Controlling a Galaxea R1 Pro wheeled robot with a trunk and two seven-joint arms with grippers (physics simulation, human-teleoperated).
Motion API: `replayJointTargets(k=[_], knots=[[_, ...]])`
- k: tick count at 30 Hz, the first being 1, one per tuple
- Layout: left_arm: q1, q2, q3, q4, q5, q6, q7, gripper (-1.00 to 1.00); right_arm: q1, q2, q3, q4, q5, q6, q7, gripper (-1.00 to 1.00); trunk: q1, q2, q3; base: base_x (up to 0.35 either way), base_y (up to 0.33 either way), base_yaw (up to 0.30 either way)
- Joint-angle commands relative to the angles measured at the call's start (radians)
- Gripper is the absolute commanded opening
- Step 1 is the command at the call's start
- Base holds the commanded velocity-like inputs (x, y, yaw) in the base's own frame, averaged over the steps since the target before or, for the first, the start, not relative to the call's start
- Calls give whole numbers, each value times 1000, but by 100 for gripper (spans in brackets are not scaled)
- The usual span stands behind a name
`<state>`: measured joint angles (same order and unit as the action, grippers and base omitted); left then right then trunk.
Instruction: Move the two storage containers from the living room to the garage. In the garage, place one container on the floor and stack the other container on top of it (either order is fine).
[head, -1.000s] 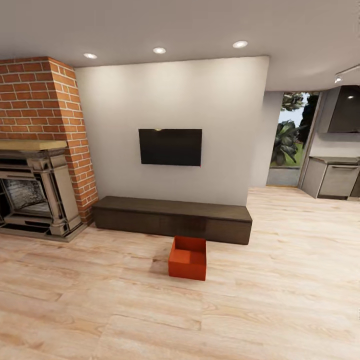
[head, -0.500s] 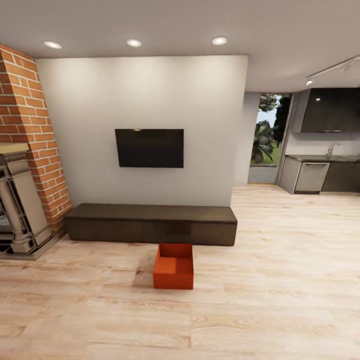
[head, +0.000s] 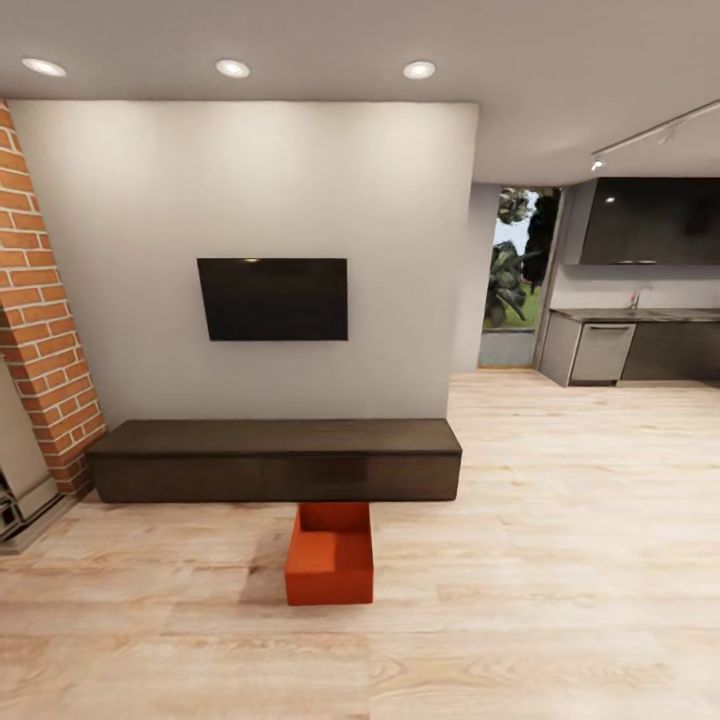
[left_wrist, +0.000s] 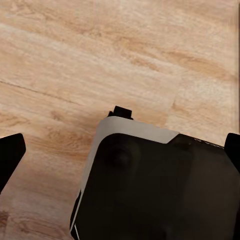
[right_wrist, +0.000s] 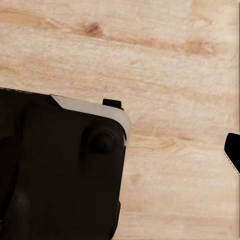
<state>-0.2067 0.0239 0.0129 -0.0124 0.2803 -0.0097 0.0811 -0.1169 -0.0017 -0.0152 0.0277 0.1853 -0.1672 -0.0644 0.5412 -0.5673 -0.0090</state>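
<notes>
Bin: one orange-red bin (head: 330, 568) is seen on the wood floor (head: 560, 600), just in front of the dark bench (head: 275, 460).
Grippers: spread wide, nothing held, floor planks underneath.

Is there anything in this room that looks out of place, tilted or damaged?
Only one thing stands out: an orange-red storage container sits alone on the wood-plank floor, close in front of the long dark bench. It stands upright and looks undamaged. The TV hangs straight.
</notes>
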Motion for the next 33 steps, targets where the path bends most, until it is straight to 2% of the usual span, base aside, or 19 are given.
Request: replayJointTargets(k=[1, 33], knots=[[0, 0, 1, 0, 4, -1, 2, 100, -1, 0, -2, 3, 9, -5, -5, 100, 1, -1, -1, 321, 0, -4], [0, 0, 1, 0, 2, -1, 2, 100, -1, -1, -2, 3, 9, -5, -5, 100, 1, -1, -1, 321, 0, 0]])
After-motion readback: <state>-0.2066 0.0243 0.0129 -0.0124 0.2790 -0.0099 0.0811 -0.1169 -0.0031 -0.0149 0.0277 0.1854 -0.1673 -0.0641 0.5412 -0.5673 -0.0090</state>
